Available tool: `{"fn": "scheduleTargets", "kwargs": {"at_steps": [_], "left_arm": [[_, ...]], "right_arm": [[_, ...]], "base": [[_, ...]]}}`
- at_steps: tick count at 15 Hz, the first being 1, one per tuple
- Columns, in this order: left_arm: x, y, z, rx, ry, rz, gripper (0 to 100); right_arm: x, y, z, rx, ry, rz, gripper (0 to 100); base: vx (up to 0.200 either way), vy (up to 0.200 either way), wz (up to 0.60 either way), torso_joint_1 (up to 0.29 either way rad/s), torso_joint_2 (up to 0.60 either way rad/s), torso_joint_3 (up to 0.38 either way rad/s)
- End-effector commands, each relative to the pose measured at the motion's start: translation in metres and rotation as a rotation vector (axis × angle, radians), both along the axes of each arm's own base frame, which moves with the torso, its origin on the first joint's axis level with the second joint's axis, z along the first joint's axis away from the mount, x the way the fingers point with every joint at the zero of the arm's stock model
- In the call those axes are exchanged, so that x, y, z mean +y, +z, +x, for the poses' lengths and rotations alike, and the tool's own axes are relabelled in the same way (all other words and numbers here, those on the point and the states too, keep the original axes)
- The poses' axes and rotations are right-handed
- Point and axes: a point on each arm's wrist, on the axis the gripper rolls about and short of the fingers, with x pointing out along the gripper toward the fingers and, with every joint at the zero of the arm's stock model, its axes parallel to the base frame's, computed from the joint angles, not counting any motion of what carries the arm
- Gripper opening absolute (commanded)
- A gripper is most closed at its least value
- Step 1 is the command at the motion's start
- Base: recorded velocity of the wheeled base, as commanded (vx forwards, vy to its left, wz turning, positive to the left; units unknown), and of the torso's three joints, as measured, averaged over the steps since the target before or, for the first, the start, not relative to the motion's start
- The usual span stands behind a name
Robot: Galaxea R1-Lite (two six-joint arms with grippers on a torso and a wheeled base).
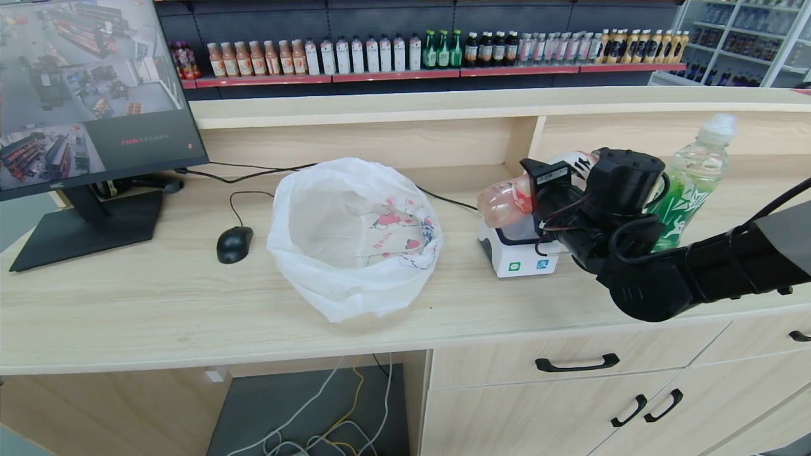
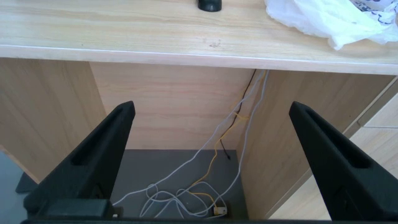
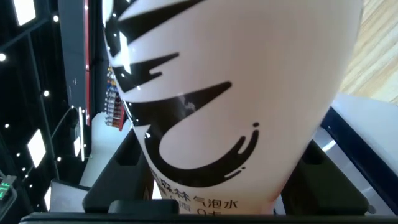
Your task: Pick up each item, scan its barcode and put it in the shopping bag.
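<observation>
Peach-tinted clear plastic bottle with a white, black-marked label (image 1: 507, 201) (image 3: 236, 93), lying sideways, clenched in the right gripper (image 1: 548, 187) just above the small white box scanner (image 1: 516, 256) on the pale wooden counter (image 1: 158, 304). White plastic shopping bag (image 1: 351, 237) stands open beside the scanner, on its left. Green-labelled clear bottle (image 1: 690, 183) stands upright behind the right arm. Left gripper (image 2: 211, 109), released and spread wide, hangs below the counter edge.
</observation>
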Motion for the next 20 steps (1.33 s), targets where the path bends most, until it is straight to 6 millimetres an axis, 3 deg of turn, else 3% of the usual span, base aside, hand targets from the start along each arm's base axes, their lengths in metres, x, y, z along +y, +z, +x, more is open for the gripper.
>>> {"fn": "scheduleTargets", "kwargs": {"at_steps": [1, 7, 20], "left_arm": [[0.0000, 0.0000, 0.0000, 0.000, 0.001, 0.000, 100], [0.0000, 0.0000, 0.0000, 0.000, 0.001, 0.000, 100], [0.0000, 0.0000, 0.0000, 0.000, 0.001, 0.000, 100]], "right_arm": [[0.0020, -0.0023, 0.0005, 0.005, 0.005, -0.003, 0], [0.0021, -0.0096, 0.0028, 0.024, -0.002, -0.005, 0], [-0.0023, -0.0044, 0.0005, 0.014, -0.012, -0.001, 0]], "base": [[0.000, 0.000, 0.00, 0.000, 0.00, 0.000], [0.000, 0.000, 0.00, 0.000, 0.00, 0.000], [0.000, 0.000, 0.00, 0.000, 0.00, 0.000]]}}
